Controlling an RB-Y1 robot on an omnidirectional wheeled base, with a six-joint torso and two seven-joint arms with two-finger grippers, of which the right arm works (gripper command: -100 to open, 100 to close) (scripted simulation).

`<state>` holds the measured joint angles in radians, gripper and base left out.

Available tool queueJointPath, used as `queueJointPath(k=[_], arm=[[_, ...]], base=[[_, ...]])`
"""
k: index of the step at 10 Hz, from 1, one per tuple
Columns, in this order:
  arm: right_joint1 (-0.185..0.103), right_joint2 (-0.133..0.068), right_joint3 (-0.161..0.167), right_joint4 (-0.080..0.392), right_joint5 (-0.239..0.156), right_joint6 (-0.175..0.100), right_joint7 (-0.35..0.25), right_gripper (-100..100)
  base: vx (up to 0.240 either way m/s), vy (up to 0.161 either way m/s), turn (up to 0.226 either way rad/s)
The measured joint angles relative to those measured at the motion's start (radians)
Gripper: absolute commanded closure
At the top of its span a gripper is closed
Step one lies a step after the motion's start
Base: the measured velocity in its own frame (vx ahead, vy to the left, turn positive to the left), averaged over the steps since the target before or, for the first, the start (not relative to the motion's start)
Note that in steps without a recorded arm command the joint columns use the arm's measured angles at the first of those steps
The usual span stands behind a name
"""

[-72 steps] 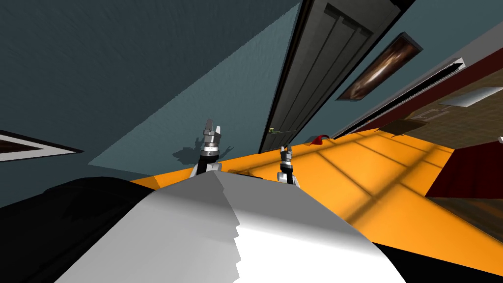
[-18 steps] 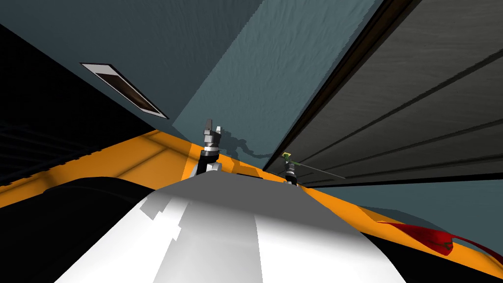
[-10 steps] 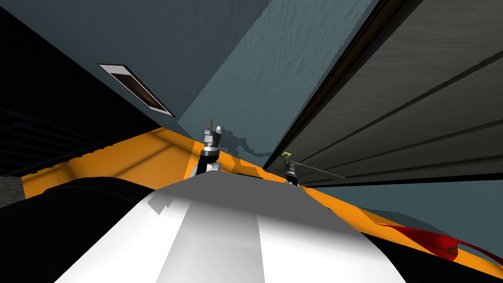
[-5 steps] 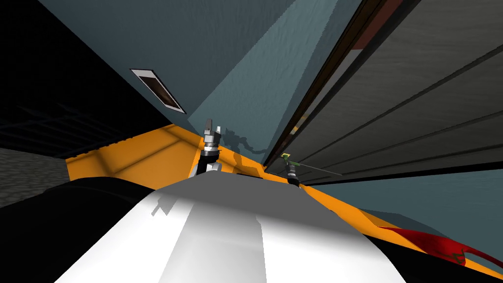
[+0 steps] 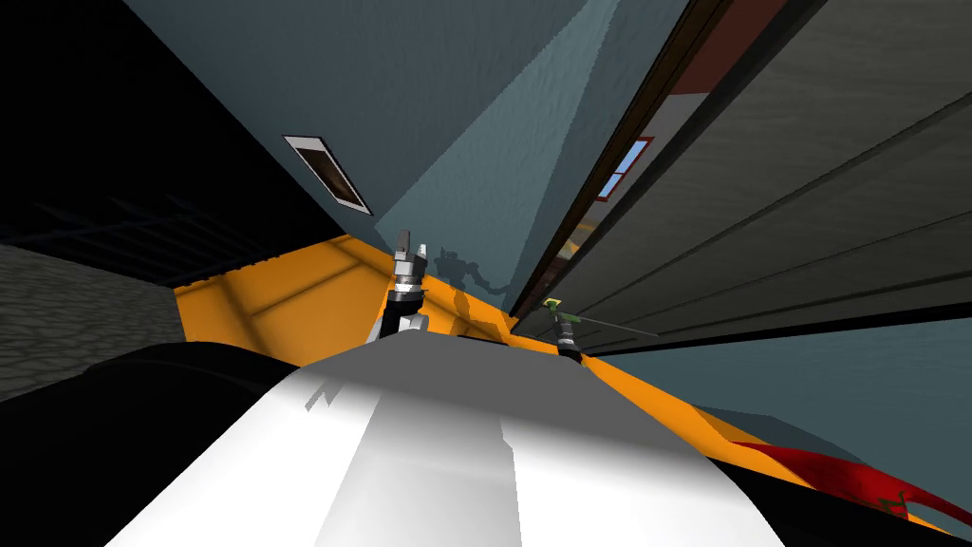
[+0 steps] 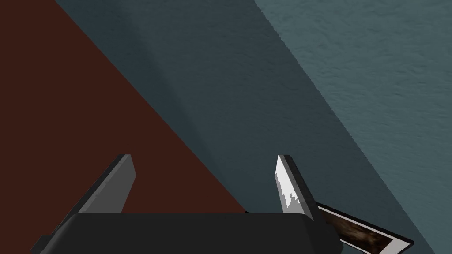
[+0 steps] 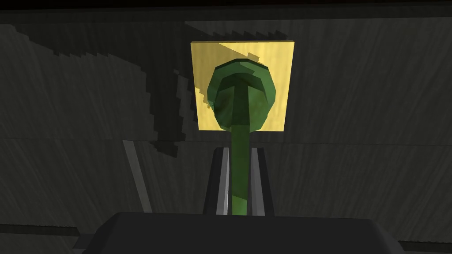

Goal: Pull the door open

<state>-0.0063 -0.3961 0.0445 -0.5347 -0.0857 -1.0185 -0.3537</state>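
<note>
Far left: the left tool (image 5: 412, 243) is raised against the blue-grey wall (image 5: 494, 142), left of the door (image 5: 807, 190). Its two fingers are spread wide and it holds nothing.
Door's left edge: a narrow gap shows here, with a blue window (image 5: 622, 169) visible through it. The door looks ajar, with most of its swing yet to come.
Risk of a slip: the right tool has thin blades and a slim stem to hold. If the pull runs straight back instead of following the door's arc, the stem could twist or slide out of the grip. The door would then be left barely open.
Risk of a bump: the robot stands close in front of the door. A wider swing with no step back could bring the door's face against its arm or body.
Handle: the handle (image 7: 240, 101) is a green lever with a round hub on a yellow plate (image 7: 273, 57), near the door's left edge.
Right tool: the right tool (image 7: 240, 150) is clamped on the lever's stem, one blade pressed to each side, just short of the hub. The handle runs straight ahead of it into the door.
Right: the dark grey panelled door stretches away from the handle.
</note>
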Motion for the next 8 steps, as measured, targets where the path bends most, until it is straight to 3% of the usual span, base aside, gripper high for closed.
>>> queueJointPath(k=[4,6,8], arm=[[0.016,-0.041,0.036,0.058,0.018,-0.099,-0.051,100],[0.036,-0.044,0.044,0.045,0.023,-0.099,-0.060,100],[0.037,-0.053,0.052,0.084,0.026,-0.147,-0.071,100]], base=[[-0.217,-0.056,0.114],[-0.095,-0.036,0.085],[-0.130,-0.075,0.121]])
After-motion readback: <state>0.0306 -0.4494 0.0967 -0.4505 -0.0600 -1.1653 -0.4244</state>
